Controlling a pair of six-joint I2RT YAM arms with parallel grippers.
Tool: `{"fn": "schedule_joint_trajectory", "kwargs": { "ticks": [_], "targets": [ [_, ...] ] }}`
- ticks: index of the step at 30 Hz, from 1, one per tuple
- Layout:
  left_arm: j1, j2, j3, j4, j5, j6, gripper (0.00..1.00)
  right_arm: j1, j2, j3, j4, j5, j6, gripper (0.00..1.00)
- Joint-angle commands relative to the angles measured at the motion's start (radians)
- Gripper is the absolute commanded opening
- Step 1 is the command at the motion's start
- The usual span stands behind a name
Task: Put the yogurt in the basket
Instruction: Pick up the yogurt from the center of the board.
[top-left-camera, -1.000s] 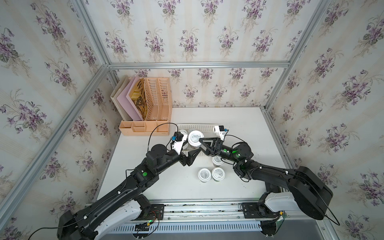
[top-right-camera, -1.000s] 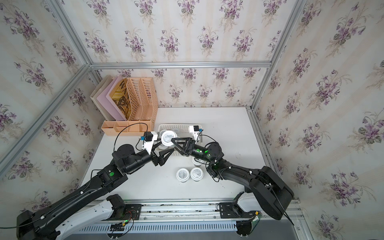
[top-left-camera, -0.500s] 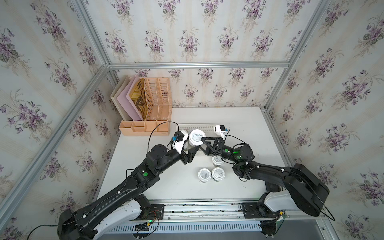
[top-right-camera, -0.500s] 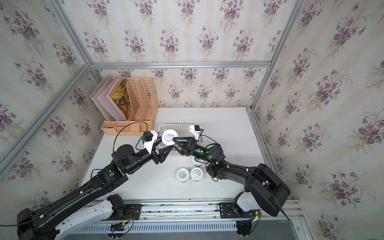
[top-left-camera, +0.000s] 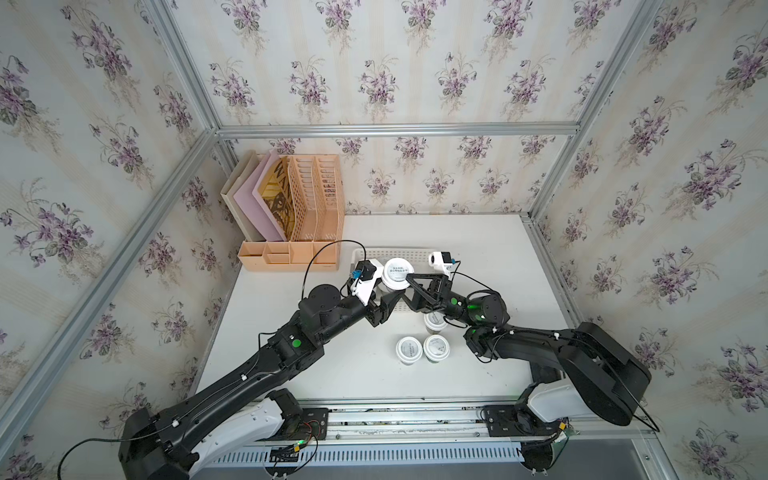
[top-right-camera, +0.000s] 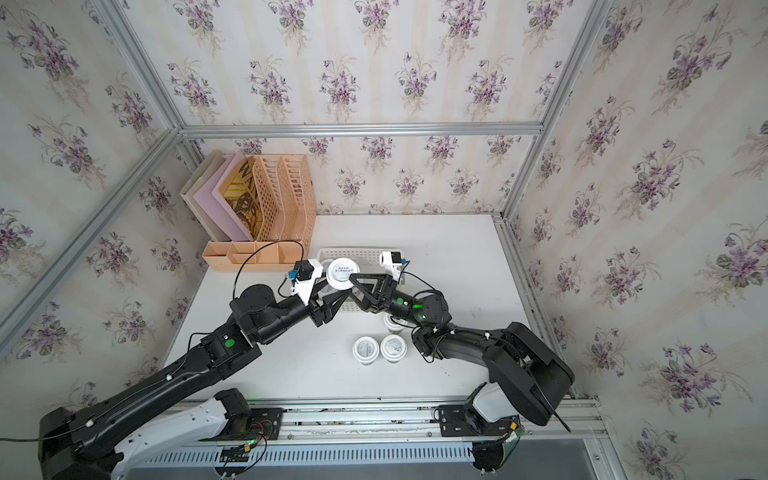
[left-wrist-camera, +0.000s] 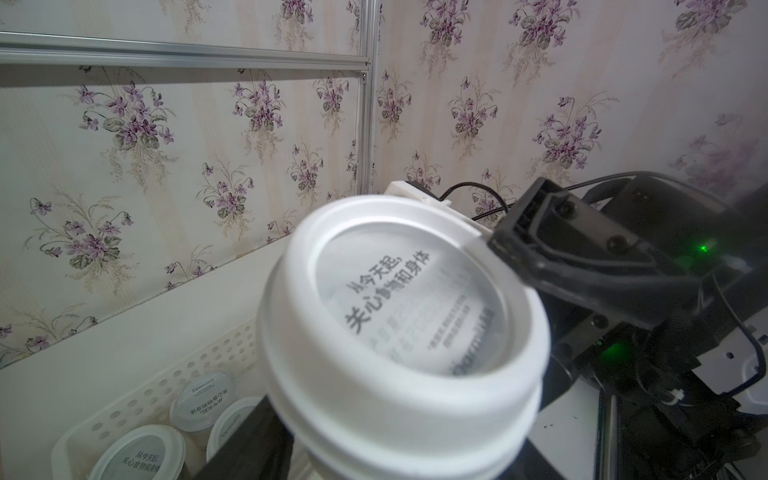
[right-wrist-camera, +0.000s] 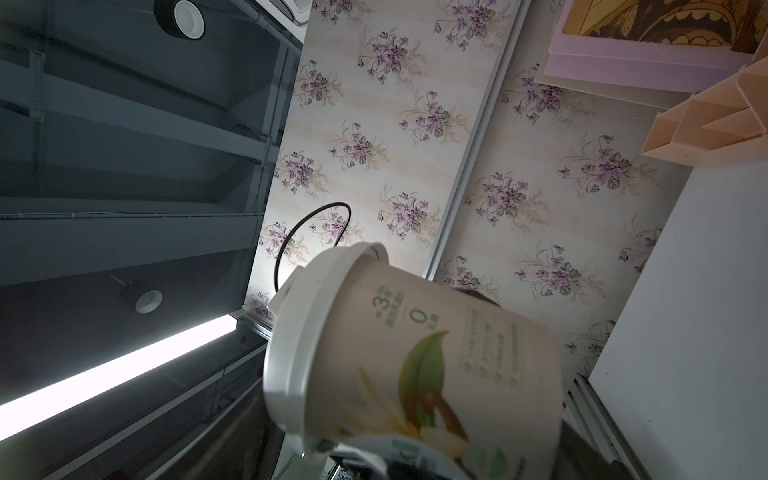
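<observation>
noted yogurt cup (top-left-camera: 398, 272) clamped in right gripper (top-left-camera: 408, 284) over basket (top-left-camera: 415, 252), left gripper (top-left-camera: 390, 293) narrow at its 7 o'clock, hold unclear.

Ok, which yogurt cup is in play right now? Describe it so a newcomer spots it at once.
Find the white basket at mid-table, beside the peach file organizer. One yogurt cup hangs over it. Unlike the other cups, it is up in the air.

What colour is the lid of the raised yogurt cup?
The yogurt lid has a white rim and grey printed centre; best in the left wrist view.
</observation>
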Motion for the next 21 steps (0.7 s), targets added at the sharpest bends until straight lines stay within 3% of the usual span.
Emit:
{"fn": "schedule_joint_trajectory", "kwargs": {
  "ticks": [1, 10, 21],
  "targets": [
    [0.000, 0.003, 0.009, 0.042, -0.010, 0.008, 0.62, 0.002, 0.003, -0.003, 0.067, -0.029, 0.024, 0.86],
    [-0.001, 0.001, 0.016, 0.047, -0.003, 0.006, 0.52, 0.004, 0.032, -0.007, 0.123, -0.033, 0.055, 0.87],
    [-0.004, -0.015, 0.003, 0.042, 0.002, -0.002, 0.51, 0.005, 0.028, -0.017, 0.111, -0.036, 0.040, 0.93]
  ]
}}
